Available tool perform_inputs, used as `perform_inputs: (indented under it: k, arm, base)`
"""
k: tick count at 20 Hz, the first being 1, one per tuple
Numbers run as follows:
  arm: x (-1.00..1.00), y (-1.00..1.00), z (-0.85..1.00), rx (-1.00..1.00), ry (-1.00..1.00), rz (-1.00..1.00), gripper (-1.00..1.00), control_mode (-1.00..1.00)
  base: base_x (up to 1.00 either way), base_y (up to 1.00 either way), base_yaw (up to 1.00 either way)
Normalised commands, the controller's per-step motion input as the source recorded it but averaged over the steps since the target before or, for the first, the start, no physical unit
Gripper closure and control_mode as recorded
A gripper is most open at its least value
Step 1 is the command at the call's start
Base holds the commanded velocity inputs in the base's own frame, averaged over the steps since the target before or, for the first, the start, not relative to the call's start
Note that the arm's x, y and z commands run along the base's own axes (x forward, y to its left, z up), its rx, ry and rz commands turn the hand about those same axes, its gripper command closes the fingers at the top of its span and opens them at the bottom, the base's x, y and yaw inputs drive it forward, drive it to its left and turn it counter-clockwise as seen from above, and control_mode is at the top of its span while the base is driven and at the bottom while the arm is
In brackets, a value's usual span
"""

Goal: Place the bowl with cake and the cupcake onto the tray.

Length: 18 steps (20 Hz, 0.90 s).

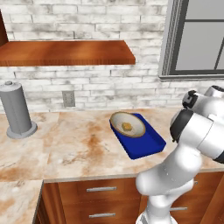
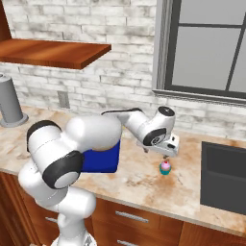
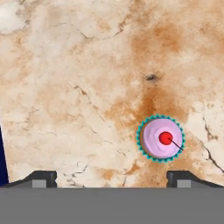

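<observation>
Cupcake (image 3: 161, 138) (teal wrapper, pink frosting, red dot on top) stands on marble counter (image 3: 78, 87), lower right of hand view, nearer right fingertip. Gripper (image 2: 166, 155) hovers just above it, centre-right of right base view, fingers spread wide, holding nothing. Bowl with cake (image 1: 127, 124) sits on far end of blue tray (image 1: 146, 146), centre of left base view. Paper towel holder (image 1: 15, 110) at left edge.

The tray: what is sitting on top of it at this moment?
The bowl with cake rests on the far end of the tray, a yellow cake cube at its centre. The cupcake stands on the counter, under the open gripper. Tray floor beneath the bowl is covered.
</observation>
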Motion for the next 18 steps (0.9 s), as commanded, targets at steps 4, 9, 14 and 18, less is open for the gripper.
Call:
perform_inputs:
  k: [4, 9, 14, 18]
  arm:
    - [0.10, -0.53, -0.09, 0.00, 0.03, 0.00, -1.00, -1.00]
    - [-0.04, -0.33, -0.12, 0.00, 0.00, 0.00, -1.00, -1.00]
    - [0.00, 0.00, -0.30, 0.00, 0.00, 0.03, -1.00, -1.00]
    - [-0.04, 0.00, -0.28, 0.00, 0.00, 0.04, -1.00, -1.00]
  base:
    - [0.00, 0.00, 0.00]
    - [0.00, 0.00, 0.00]
    - [0.00, 0.00, 0.00]
    - [0.00, 0.00, 0.00]
